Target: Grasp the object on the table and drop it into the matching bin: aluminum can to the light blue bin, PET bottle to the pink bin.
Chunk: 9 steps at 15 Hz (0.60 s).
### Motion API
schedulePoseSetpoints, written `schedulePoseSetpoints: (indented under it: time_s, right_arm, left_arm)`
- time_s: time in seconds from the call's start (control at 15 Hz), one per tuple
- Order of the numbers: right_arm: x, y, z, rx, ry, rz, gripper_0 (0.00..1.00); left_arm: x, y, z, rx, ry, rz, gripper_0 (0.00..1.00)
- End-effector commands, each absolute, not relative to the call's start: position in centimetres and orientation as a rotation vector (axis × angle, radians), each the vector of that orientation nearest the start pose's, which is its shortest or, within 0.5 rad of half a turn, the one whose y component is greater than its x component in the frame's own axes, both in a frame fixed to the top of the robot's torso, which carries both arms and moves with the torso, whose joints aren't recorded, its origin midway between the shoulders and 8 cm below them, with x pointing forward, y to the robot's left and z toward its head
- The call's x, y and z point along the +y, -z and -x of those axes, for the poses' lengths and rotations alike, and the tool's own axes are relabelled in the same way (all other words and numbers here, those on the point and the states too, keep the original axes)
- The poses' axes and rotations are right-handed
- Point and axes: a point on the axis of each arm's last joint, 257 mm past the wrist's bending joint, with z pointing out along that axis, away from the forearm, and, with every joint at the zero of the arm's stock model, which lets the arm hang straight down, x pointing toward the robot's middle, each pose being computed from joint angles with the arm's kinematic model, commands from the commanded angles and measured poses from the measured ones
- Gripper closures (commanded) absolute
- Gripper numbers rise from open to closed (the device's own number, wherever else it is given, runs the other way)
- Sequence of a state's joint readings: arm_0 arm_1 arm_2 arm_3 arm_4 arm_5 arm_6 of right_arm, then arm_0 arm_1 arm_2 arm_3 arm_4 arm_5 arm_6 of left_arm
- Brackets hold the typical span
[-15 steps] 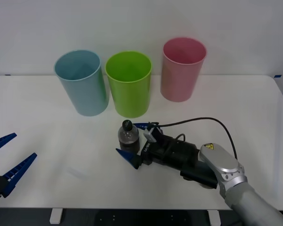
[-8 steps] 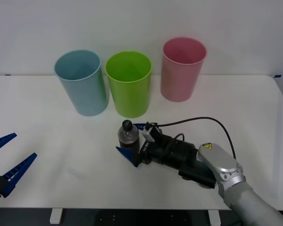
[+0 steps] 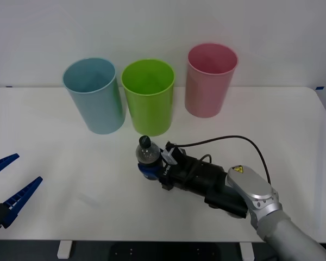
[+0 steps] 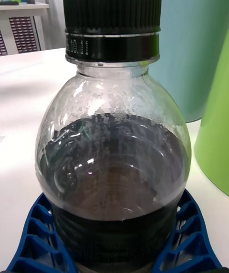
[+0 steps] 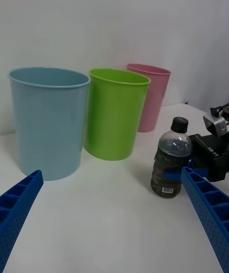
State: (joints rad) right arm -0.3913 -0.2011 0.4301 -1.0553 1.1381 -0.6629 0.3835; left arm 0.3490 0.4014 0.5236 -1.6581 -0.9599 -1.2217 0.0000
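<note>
PET bottle point(image 3: 147, 156): we see it upright on the table point(image 3: 54, 125), near the middle, nearer the front edge than the bins.
Right gripper point(image 3: 150, 169): we see its blue fingers point(image 4: 33, 242) closed around the bottle's lower body.
Left gripper point(image 3: 5, 187): parked at the table's front left corner, fingers spread wide.
Bins: light blue bin point(image 3: 94, 95), lime green bin point(image 3: 149, 96), pink bin point(image 3: 209, 79) along the back edge.

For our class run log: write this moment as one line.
right end effector: shut on PET bottle | bottle: upright on table | left end effector: open, idle
</note>
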Motion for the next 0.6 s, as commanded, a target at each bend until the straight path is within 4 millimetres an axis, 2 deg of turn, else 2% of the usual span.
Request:
schedulePoseSetpoints:
  time_s: [0.07, 0.4, 0.6]
  right_arm:
    - [5.3, 28.9, -48.0, 1.434, -0.660, 1.017, 1.00]
    - [4.7, 27.1, -48.5, 1.418, -0.668, 0.972, 1.00]
    - [2.6, 25.8, -48.4, 1.414, -0.643, 0.935, 1.00]
  left_arm:
    - [33.0, 16.9, -34.2, 1.441, 0.567, -0.465, 0.00]
    - [33.0, 16.9, -34.2, 1.441, 0.567, -0.465, 0.00]
    - [33.0, 16.9, -34.2, 1.441, 0.567, -0.465, 0.00]
